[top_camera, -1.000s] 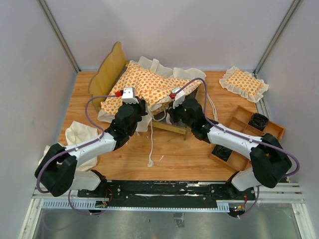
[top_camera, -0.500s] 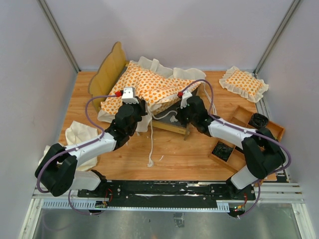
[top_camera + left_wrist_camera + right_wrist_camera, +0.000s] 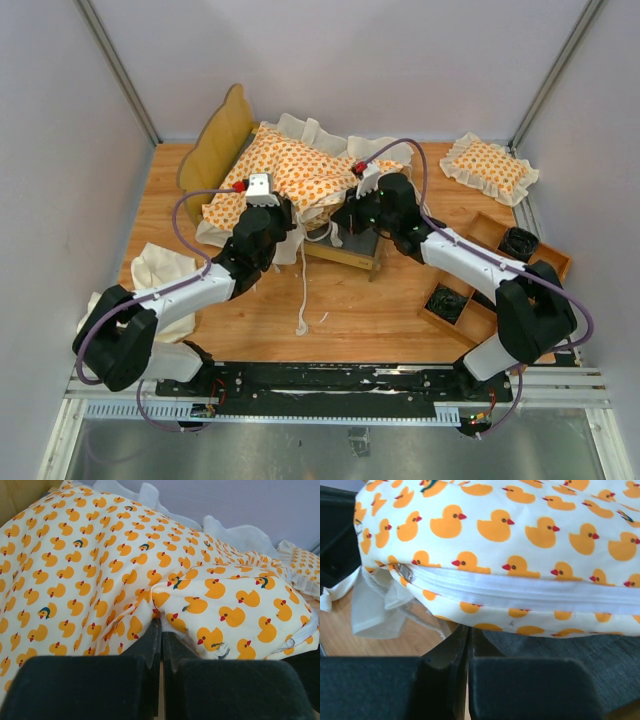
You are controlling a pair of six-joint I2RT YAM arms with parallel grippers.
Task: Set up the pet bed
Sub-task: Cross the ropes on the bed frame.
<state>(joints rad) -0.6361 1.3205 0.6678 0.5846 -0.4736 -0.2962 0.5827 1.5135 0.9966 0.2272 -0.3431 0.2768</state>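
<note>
The large cream cushion printed with orange ducks (image 3: 290,172) lies rumpled across the small light-wood bed frame with scalloped headboard (image 3: 215,142). It looks soft, light and floppy, so the zipped seam or ruffle seems the surest hold. The left gripper (image 3: 161,629) and right gripper (image 3: 468,634) each have jaws clenched, tips nosing just under its near edge; whether any cloth is pinched I cannot tell.

Cushion (image 3: 300,175) matt cloth; bed frame (image 3: 215,140) smooth lt wood.
</note>
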